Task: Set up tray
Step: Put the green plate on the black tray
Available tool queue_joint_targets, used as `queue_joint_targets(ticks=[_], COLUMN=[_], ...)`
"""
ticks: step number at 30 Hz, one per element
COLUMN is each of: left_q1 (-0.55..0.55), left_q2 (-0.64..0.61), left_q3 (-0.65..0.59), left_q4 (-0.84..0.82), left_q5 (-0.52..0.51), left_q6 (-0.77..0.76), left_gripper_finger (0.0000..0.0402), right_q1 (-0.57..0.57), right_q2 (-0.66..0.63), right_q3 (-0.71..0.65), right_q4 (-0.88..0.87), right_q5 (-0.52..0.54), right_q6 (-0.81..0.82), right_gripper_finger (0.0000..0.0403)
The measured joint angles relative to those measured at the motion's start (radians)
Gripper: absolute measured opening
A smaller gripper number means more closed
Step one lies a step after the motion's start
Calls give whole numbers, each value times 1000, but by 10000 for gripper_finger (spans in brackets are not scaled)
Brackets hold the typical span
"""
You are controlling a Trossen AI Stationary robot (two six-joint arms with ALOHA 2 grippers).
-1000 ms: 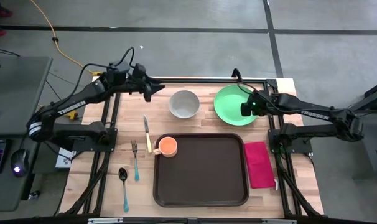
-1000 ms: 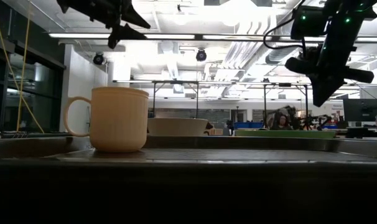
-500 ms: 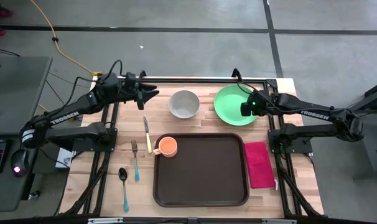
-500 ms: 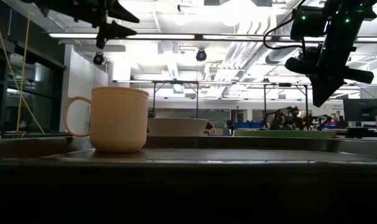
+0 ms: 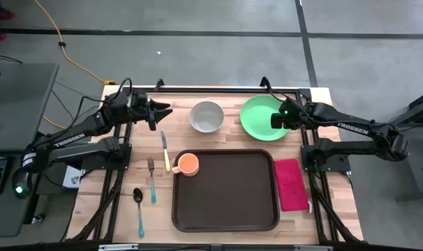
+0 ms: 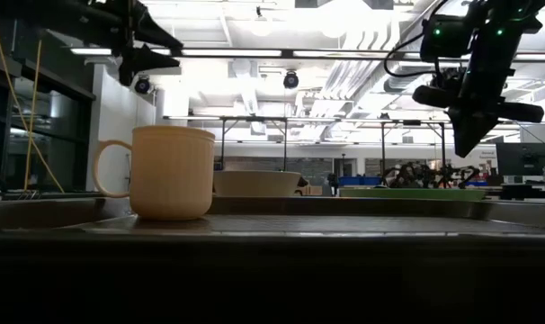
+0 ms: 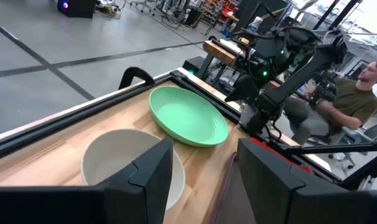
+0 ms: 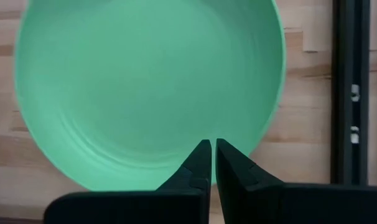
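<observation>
The dark brown tray [image 5: 225, 189] lies at the table's near middle. An orange cup [image 5: 188, 164] stands upright on its far left corner and also shows in the low view [image 6: 169, 173]. A green plate [image 5: 260, 117] and a white bowl [image 5: 206, 116] rest on the table beyond the tray. My right gripper [image 8: 213, 146] is shut and hovers above the plate's right part, fingers pointing down [image 6: 461, 144]. My left gripper [image 5: 164, 109] is open and empty, high above the table left of the bowl [image 7: 132, 165].
A magenta napkin [image 5: 290, 183] lies right of the tray. A knife [image 5: 165, 150], a fork [image 5: 151, 179] and a spoon [image 5: 139, 208] lie left of it. A black frame [image 5: 218, 89] runs along the far edge. A person [image 7: 356, 93] sits beyond the table's right side.
My left gripper has drawn back toward the table's left edge and a little toward the near edge, staying high and open. My right gripper has kept still over the plate.
</observation>
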Motion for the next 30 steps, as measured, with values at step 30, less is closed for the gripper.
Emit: queue_joint_targets(ticks=[30], left_q1=[0], left_q2=[-321], left_q3=[-254], left_q4=[6], left_q5=[34], left_q6=[-30], left_gripper_finger=[211], right_q1=[-109], right_q2=[0], right_q3=[0], right_q4=[-82], right_q5=[-47], right_q6=[26], right_gripper_finger=[121])
